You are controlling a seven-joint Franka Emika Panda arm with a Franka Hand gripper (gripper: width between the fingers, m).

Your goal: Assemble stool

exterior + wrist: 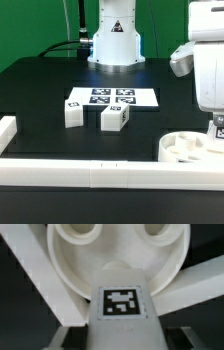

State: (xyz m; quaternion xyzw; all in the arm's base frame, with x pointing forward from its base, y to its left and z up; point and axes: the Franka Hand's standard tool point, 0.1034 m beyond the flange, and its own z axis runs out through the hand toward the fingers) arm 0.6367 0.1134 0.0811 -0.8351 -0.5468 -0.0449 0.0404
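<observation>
The round white seat [188,148] lies sockets-up at the exterior view's lower right, against the front rail. In the wrist view the seat [110,258] shows two round sockets at its far side. My gripper [214,118] is shut on a white leg block [218,129] and holds it upright over the seat's near edge. In the wrist view the leg block [122,303] shows its tag between my fingers [72,335], with the gripper [128,338] closed on its sides. Two more leg blocks [74,111] [114,117] stand on the table in front of the marker board.
The marker board [112,98] lies at the table's middle. A long white rail [100,176] runs along the front and a short one [8,131] stands at the exterior view's left. The rails [30,274] also run along both sides of the seat in the wrist view. The robot base [113,40] stands at the back.
</observation>
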